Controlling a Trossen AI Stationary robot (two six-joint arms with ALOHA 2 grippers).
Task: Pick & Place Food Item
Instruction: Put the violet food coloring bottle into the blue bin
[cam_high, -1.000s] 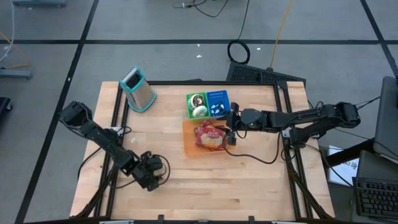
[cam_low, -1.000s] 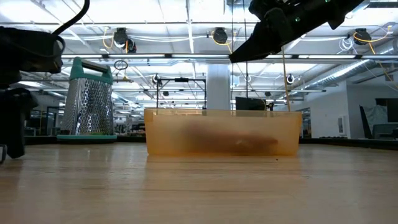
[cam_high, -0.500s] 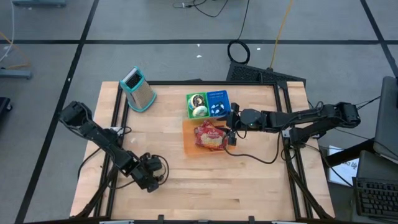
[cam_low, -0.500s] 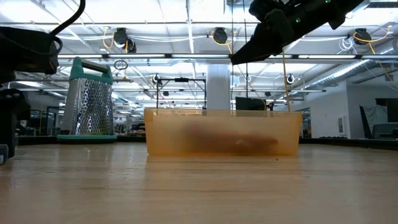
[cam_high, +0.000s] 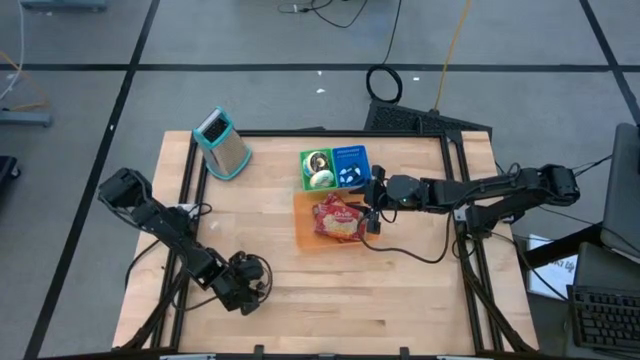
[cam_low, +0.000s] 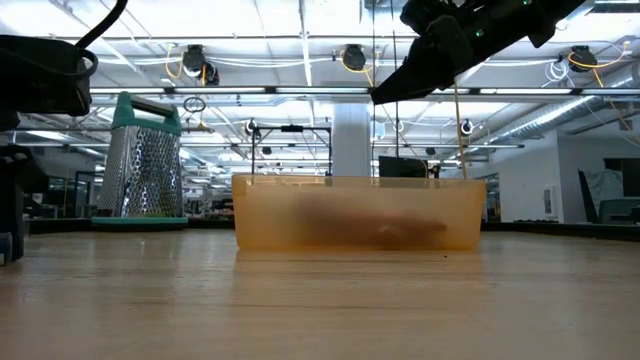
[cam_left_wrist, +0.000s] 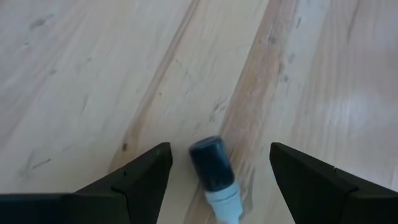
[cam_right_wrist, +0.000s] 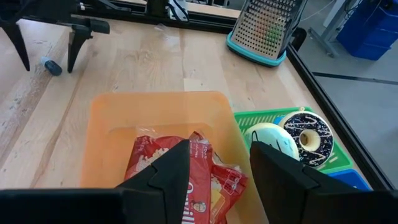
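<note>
Right now you are looking at the right end effector (cam_right_wrist: 217, 186) hanging just above the orange bin (cam_high: 304, 219), over the bin's right-hand side, near the middle of the wooden surface (cam_high: 330, 290). Its fingers (cam_right_wrist: 163, 177) are standing parted and holding nothing. The food item, a red snack bag (cam_high: 338, 219), is lying flat inside the orange bin, directly under those fingers in the right wrist view, not touching them.

Just beyond the bin, toward the far edge of the surface, a green tray (cam_high: 316, 168) is sitting with two donuts in it, one dark with sprinkles (cam_right_wrist: 309, 141) and one pale (cam_right_wrist: 270, 138). A blue box (cam_high: 351, 166) is touching the tray's right side. A metal grater with a teal base (cam_high: 222, 143) is standing upright at the far left corner.

You are seeing the left end effector (cam_high: 243, 285) coming down low over the near left part of the surface, well apart from the bin. Its fingers (cam_left_wrist: 140, 177) are spread wide, released, with a small dark-capped bottle (cam_left_wrist: 214, 174) lying on its side on the wood between them, touching neither finger.

In the low view the bin (cam_low: 358, 212) is showing translucent with the bag a blur inside, and the right arm is hanging above it.
</note>
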